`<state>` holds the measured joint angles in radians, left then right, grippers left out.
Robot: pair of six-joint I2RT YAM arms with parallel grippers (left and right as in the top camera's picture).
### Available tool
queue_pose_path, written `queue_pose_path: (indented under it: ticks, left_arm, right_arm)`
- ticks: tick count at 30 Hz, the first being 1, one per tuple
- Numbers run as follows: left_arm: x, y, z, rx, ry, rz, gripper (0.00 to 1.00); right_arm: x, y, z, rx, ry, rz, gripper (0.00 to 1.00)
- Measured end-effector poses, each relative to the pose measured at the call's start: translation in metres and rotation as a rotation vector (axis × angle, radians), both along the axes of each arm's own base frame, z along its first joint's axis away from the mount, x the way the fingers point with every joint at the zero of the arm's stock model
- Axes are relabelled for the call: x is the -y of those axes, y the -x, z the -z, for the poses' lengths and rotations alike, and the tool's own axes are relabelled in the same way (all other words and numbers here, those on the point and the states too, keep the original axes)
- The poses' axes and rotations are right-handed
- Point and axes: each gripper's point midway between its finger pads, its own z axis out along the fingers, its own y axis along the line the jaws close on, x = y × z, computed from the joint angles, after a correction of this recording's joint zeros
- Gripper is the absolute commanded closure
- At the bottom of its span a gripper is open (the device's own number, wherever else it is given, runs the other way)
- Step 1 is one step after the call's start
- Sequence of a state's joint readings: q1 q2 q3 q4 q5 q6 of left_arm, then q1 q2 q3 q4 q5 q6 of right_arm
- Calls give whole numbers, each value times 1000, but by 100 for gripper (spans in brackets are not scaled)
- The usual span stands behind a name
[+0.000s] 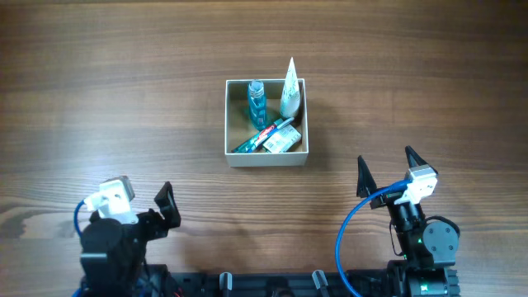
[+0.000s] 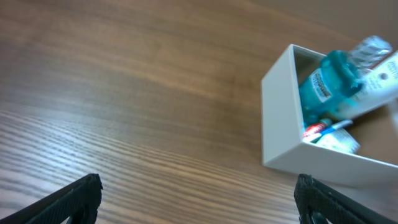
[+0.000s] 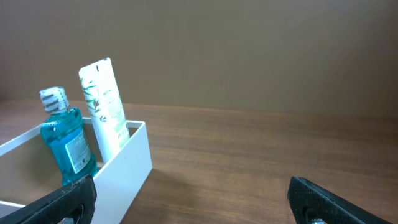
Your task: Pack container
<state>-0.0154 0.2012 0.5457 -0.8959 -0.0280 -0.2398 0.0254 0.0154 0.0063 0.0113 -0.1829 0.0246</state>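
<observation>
In the left wrist view the box (image 2: 281, 118) runs off at 3 o'clock, and the white tube (image 2: 380, 79) there is blurred. In the right wrist view the box leaves at 8 o'clock and its wall hides the base of the bottle (image 3: 67, 144). Overhead, print on tube and bottle is too small to read; the left arm (image 1: 107, 247) and right arm (image 1: 429, 239) are cut at 6 o'clock.

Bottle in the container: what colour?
Teal-blue bottle, silver ribbed cap; clearest in the right wrist view.
</observation>
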Motion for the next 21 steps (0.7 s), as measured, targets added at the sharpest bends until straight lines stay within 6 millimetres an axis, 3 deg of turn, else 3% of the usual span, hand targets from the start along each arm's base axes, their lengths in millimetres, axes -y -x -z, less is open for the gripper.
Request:
queue_pose_path:
  ticks: [4, 10, 16, 18, 21]
  left_arm:
    - [-2, -17, 24, 90, 14, -13, 0]
    - [1, -49, 10, 341, 24, 10, 0]
    - [8, -63, -18, 573, -41, 74, 0]
    - [10, -64, -15, 584, -72, 98, 0]
    - [12, -65, 6, 519, -97, 120, 0]
  right_arm:
    - [0, 0, 0, 0, 0, 0, 0]
    - [0, 0, 0, 1, 1, 0, 0]
    - [0, 0, 0, 1, 1, 0, 0]
    - [0, 0, 0, 1, 1, 0, 0]
    - [0, 0, 0, 1, 1, 0, 0]
